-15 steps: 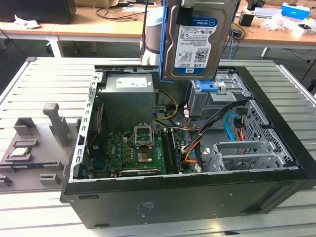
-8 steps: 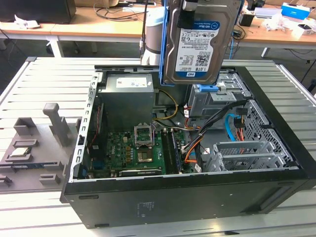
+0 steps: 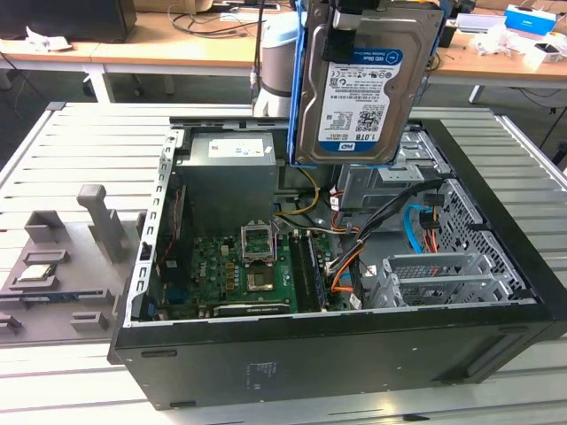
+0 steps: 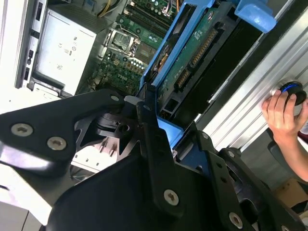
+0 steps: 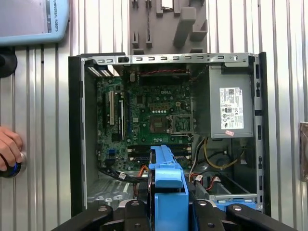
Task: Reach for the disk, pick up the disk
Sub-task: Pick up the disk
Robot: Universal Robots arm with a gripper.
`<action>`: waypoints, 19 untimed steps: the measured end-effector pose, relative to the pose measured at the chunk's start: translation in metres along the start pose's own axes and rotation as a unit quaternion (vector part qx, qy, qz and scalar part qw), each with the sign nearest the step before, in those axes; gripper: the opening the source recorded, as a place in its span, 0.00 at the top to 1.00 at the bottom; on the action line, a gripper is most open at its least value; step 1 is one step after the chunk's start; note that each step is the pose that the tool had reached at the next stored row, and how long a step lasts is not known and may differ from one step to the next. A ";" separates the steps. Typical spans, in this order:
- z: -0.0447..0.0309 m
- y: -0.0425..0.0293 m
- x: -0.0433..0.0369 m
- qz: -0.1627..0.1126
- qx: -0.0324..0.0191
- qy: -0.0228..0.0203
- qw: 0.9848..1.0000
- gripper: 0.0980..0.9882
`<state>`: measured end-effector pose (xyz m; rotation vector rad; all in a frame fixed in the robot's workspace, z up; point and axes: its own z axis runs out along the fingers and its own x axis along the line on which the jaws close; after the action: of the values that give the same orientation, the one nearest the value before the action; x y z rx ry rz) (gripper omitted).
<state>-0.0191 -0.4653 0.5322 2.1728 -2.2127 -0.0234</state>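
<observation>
A slatted metal table (image 3: 89,142) carries an open case (image 3: 337,354) laid on its side. The gripper (image 4: 168,132) is clamped on the blue frame at one short end of the disk (image 3: 368,88). The disk is hung directly beneath the gripper, with its long axis near vertical and its label turned toward the exterior view. It is held above the case, apart from it.
</observation>
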 end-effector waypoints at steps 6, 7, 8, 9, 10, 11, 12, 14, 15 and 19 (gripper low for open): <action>0.0001 -0.0002 0.0090 0.000 0.000 0.000 1.000 0.70; 0.0002 -0.0002 0.0114 0.000 0.000 0.000 1.000 0.70; 0.0002 -0.0003 0.0137 0.000 0.000 0.000 1.000 0.70; 0.0003 -0.0003 0.0149 0.000 0.000 0.000 1.000 0.70; 0.0003 -0.0003 0.0162 0.000 0.000 0.000 1.000 0.70; 0.0003 -0.0004 0.0186 0.000 0.000 0.000 1.000 0.70; 0.0004 -0.0004 0.0207 0.000 0.000 0.000 1.000 0.70; 0.0004 -0.0005 0.0241 0.000 0.000 0.000 1.000 0.70; 0.0005 -0.0005 0.0259 0.000 0.000 0.000 1.000 0.70; 0.0005 -0.0006 0.0327 0.000 0.000 0.000 1.000 0.70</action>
<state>-0.0190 -0.4980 0.5322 2.1728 -2.2126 -0.0233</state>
